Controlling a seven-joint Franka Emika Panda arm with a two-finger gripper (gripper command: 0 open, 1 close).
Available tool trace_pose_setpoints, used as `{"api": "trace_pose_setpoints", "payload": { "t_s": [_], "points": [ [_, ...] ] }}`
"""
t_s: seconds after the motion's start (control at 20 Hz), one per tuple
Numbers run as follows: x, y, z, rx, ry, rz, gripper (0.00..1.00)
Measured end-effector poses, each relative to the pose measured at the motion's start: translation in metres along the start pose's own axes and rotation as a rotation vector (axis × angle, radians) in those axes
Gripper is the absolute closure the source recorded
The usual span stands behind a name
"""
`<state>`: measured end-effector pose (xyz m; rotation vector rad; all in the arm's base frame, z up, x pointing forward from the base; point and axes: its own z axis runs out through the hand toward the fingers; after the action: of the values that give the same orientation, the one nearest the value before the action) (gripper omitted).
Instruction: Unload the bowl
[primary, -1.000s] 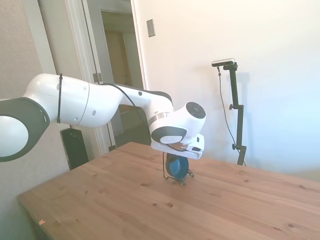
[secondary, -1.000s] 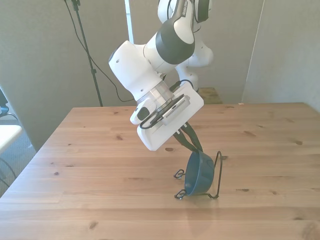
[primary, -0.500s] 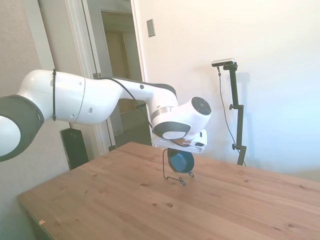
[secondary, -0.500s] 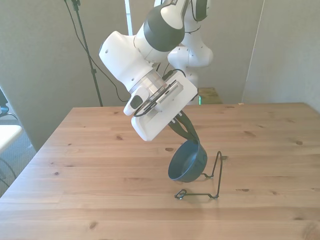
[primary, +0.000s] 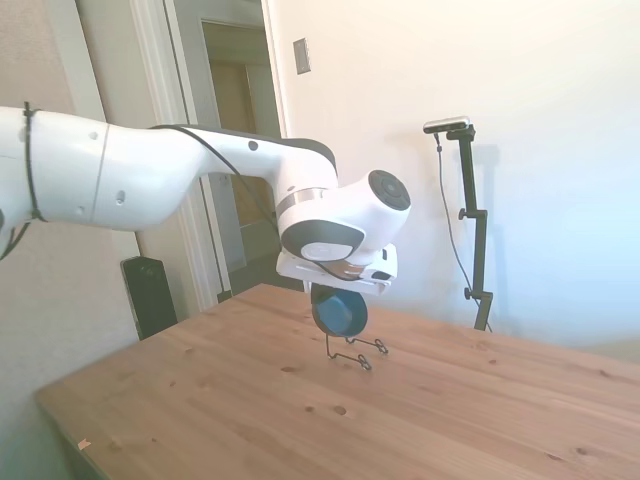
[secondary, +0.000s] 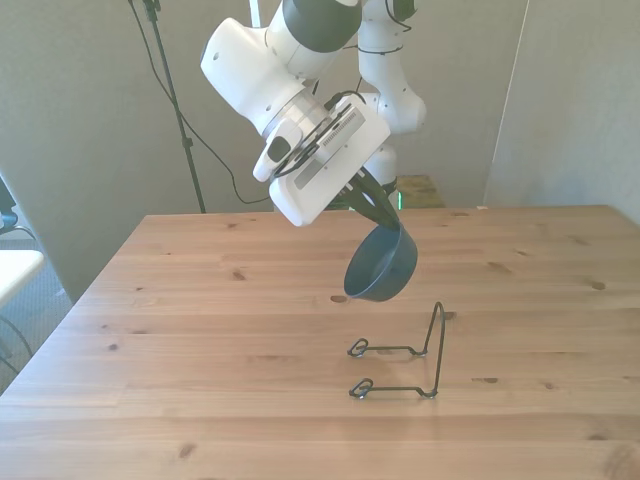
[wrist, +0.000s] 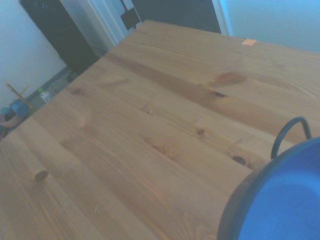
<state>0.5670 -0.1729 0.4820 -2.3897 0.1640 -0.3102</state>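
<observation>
Front view: the bowl (secondary: 381, 265), judged rigid, light and slippery, is held pinched at its rim by the pincer (secondary: 392, 228), clear of the rack (secondary: 410, 362).

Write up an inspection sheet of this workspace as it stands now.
Surface: wooden table, bare planks with knots.
Job's things: dark blue bowl held in the air, tilted, clear of the black wire rack; the rack stands empty on the table.
Clutter: nothing seen on the table.
Gripper: gripper shut on the bowl's rim, above the rack.
Cables: black cable along the arm; another hangs down the wall at the front view's left.
Surroundings: open doorway behind the arm; plain walls.
</observation>
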Motion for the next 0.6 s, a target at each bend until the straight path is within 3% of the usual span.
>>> {"api": "trace_pose_setpoints", "payload": {
  "t_s": [0.3, 0.6],
  "points": [
    [-0.066, -0.024, 0.018, -0.141, -0.022, -0.053, 1.00],
    [-0.123, -0.037, 0.066, -0.341, -0.023, -0.027, 1.00]
  ]
}}
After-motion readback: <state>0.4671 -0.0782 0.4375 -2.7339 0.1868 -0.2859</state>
